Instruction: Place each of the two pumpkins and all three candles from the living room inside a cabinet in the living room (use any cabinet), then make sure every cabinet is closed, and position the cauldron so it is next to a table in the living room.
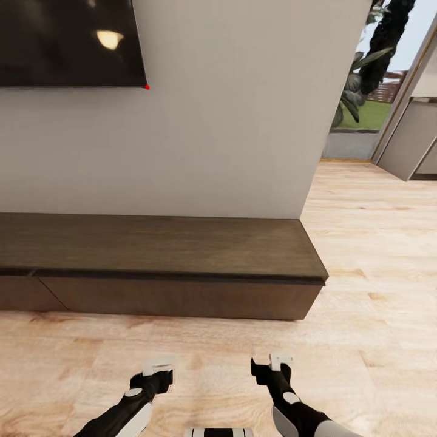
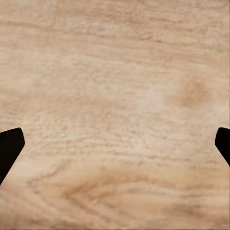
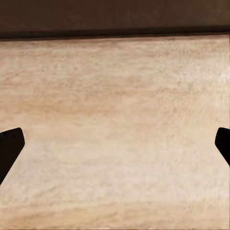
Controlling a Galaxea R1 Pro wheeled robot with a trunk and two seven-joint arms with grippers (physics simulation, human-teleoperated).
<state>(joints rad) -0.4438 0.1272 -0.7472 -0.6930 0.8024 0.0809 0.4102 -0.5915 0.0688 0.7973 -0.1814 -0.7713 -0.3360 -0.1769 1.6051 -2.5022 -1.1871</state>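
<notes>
Head view, long low dark brown cabinet [image 1: 158,267], drawer fronts flush; both grippers spread wide, empty

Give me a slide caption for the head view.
Both open end effectors, left and right, hover over wood floor facing the closed cabinet.

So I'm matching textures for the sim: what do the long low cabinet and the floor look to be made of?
The cabinet looks like dark brown wood with a matte finish: fine grain streaks run along its top and it shows no glare. The floor looks like pale wood planks, with wavy grain and knots in the left wrist view; whether laminate or solid is unclear.
</notes>
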